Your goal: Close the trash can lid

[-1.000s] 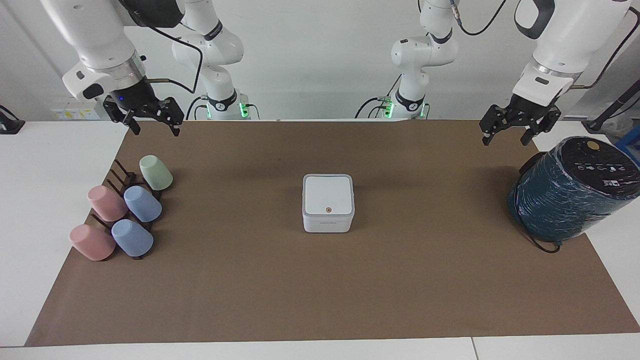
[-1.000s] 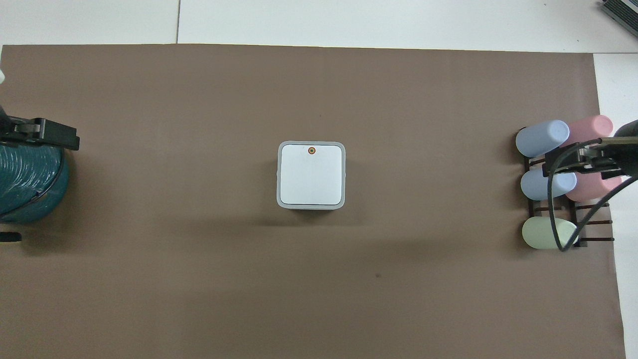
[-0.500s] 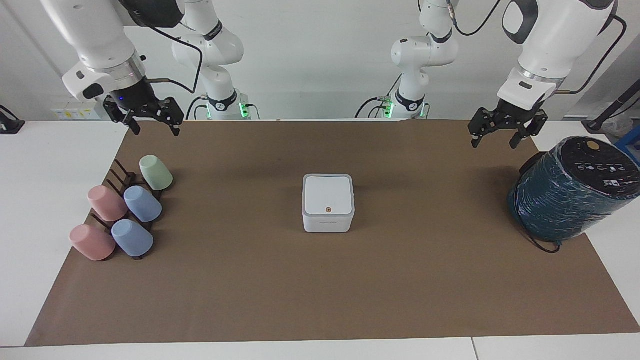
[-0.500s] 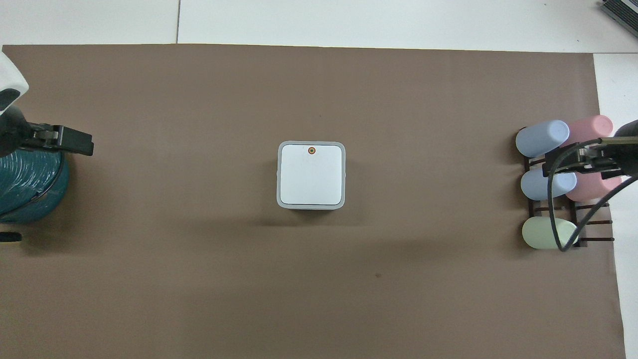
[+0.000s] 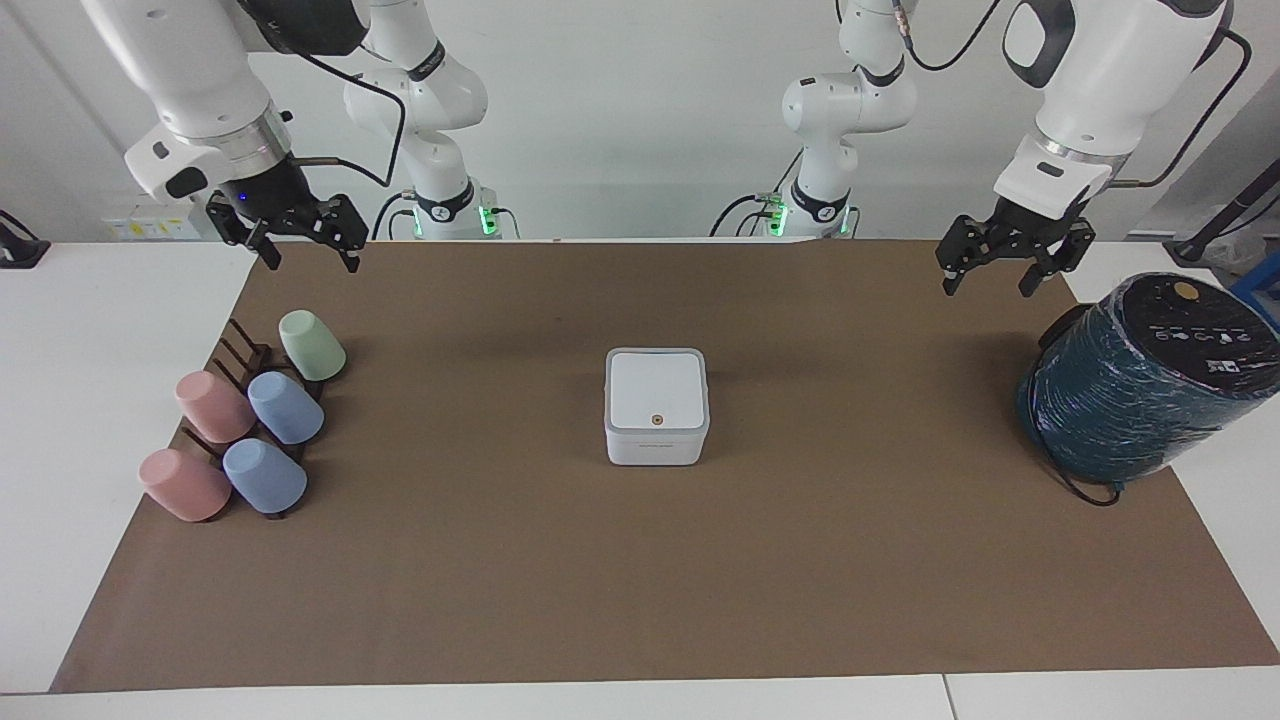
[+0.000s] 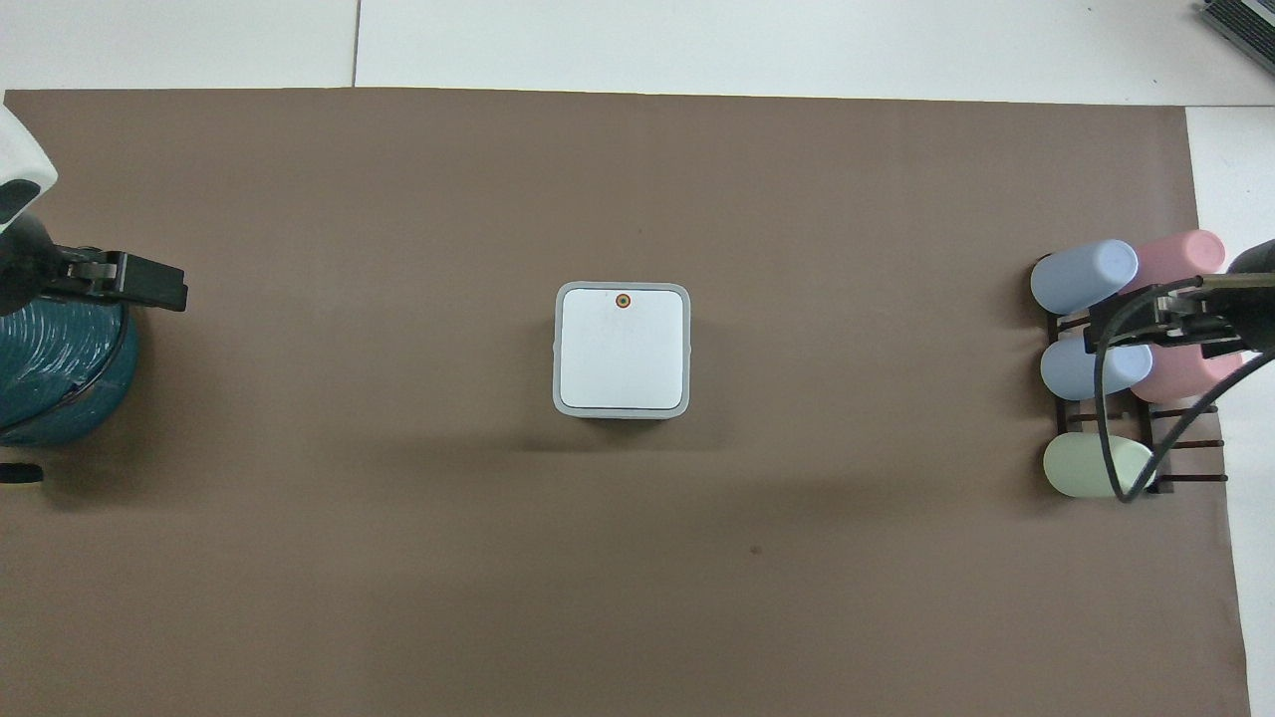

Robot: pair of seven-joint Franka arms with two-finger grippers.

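The small white trash can (image 5: 655,447) stands at the middle of the brown mat (image 5: 640,580). Its lid (image 5: 655,388) lies flat on top, with the orange dot showing; in the overhead view the lid (image 6: 622,349) looks flush within the can's rim. My left gripper (image 5: 986,288) is open and empty, up in the air over the mat beside the teal cylinder; it also shows in the overhead view (image 6: 149,287). My right gripper (image 5: 312,264) is open and empty, up over the mat's corner by the cup rack, and waits.
A large dark teal cylinder (image 5: 1140,380) stands at the left arm's end of the mat. A dark rack with several pastel cups (image 5: 250,420) lies at the right arm's end. White table (image 5: 60,400) surrounds the mat.
My left gripper moved from beside the teal cylinder a little toward the table's middle, then held still. The trash can, lid and right arm have not moved.
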